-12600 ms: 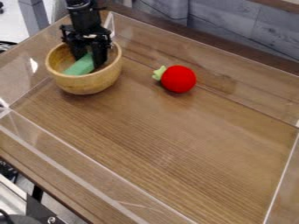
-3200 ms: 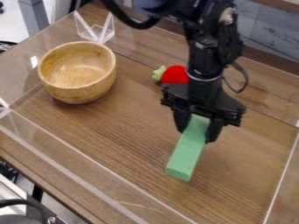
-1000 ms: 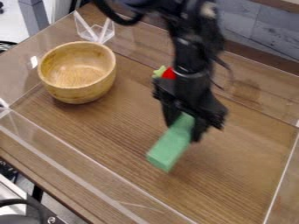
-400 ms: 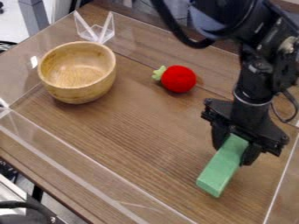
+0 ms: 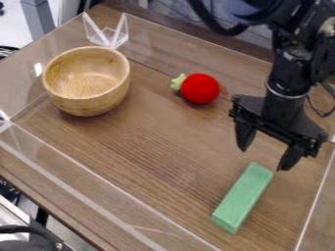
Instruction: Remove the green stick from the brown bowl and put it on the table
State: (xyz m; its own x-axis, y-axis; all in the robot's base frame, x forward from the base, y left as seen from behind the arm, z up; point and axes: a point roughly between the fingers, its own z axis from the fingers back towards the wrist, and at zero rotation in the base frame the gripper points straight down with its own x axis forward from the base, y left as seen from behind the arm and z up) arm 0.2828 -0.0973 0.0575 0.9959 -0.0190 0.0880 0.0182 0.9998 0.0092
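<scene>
Now one green stick (image 5: 245,197) lies flat on the table (image 5: 144,157), well apart from the single brown bowl (image 5: 86,79). Just above the stick hangs one gripper (image 5: 277,145), fingers spread wide and holding nothing. One red fruit toy (image 5: 197,87) sits between bowl and gripper.

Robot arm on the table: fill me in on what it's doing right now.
The arm's gripper hangs open just above the green stick, which lies flat on the table near the right-hand clear wall, no longer gripped. The brown bowl sits empty at the far left, and a red fruit toy rests between bowl and arm. The stick looks delivered, so the job appears essentially done.
</scene>
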